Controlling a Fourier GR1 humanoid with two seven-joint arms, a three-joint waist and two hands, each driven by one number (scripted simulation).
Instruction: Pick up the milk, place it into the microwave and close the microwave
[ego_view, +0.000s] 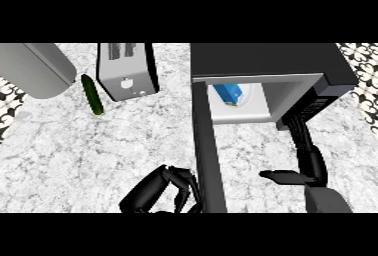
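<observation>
Running down centre frame, the open microwave door (209, 150) is lying just right of the clenched, empty left hand (159, 192) — nearer than the straight-fingered right hand (311, 169).

left black hand (159, 192): low, toward counter's near side, fingers curled inward, nothing in grasp. right black hand (308, 162): fingers straight, pointing away, thumb out leftward; grey forearm (326, 200) behind.
</observation>
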